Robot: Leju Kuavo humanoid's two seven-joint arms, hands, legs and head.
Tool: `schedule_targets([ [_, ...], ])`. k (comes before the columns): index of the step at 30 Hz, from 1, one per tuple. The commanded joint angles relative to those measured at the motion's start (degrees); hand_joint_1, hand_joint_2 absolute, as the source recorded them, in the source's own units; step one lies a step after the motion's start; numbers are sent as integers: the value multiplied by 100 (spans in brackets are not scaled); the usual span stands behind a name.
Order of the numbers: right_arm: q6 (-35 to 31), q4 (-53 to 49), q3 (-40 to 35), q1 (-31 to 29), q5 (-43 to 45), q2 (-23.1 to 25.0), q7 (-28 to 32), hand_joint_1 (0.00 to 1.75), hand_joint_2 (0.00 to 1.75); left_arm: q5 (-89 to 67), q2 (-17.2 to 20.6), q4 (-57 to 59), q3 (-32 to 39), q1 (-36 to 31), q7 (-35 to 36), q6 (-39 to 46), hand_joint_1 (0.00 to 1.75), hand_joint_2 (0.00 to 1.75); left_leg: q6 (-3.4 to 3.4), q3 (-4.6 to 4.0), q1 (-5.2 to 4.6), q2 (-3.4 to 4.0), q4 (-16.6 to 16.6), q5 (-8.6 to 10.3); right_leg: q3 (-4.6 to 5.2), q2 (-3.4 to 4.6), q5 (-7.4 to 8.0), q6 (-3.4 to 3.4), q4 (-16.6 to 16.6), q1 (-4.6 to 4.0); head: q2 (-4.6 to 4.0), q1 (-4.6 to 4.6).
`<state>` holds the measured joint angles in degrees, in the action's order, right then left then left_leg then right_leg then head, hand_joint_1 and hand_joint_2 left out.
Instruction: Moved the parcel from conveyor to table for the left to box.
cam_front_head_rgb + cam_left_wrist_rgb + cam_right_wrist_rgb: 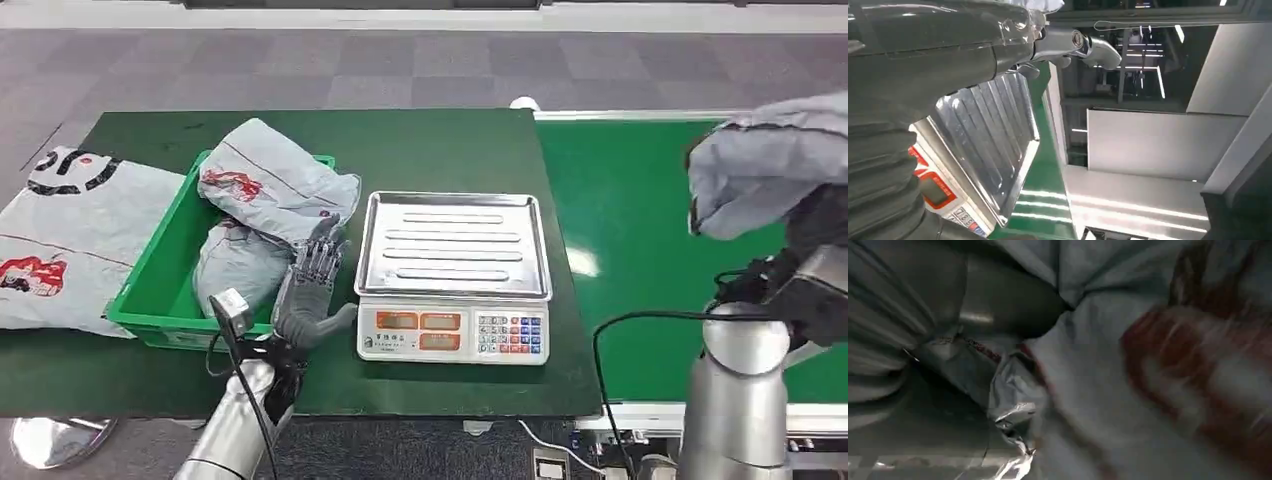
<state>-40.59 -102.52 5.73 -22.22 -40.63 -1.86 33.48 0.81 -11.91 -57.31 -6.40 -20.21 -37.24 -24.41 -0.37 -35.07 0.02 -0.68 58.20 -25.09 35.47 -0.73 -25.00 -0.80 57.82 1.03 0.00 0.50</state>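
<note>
The right robot hand (998, 305) grips the grey parcel (765, 160) above the conveyor (630, 240), its long axis lying crosswise.

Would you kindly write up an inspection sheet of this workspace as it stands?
Surface: dark green table; green conveyor alongside.
Job's things: grey parcel held above the conveyor; green bin holds two grey parcels.
Clutter: scale, tray bare; flat white bag beside the bin.
Hands: left hand holds nothing, between bin and scale; right hand grips the parcel.
Cables: black cable at the right arm.
Surroundings: grey carpet tiles.
</note>
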Motion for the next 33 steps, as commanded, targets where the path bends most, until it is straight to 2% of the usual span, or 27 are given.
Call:
schedule_targets([
  [1, 59, -475, 320, 160, 512, 331, 652, 175, 175, 5, 117, 204, -173, -144, -276, -15, 0, 175, 0, 13, -1, 10, -6, 0, -10, 9, 2, 5, -7, 1, 0, 0],
  [4, 59, -475, 320, 160, 512, 331, 652, 175, 175, 5, 117, 204, -173, -144, -276, -15, 0, 175, 4, 15, 3, 9, -3, 2, -17, 4, 6, 1, -9, -4, 0, 0],
  [6, 168, 201, 133, 17, 548, 152, 553, 175, 175, 7, 118, 233, -162, -157, -276, 19, 0, 175, 4, 16, 1, 20, -1, 1, -13, 13, 8, 1, -6, -2, 0, 0],
  [33, 168, 201, 133, 17, 548, 152, 553, 175, 175, 7, 118, 233, -162, -157, -276, 19, 0, 175, 3, 27, 5, 26, -9, 1, -23, 19, 10, 5, -17, -6, 0, 0],
])
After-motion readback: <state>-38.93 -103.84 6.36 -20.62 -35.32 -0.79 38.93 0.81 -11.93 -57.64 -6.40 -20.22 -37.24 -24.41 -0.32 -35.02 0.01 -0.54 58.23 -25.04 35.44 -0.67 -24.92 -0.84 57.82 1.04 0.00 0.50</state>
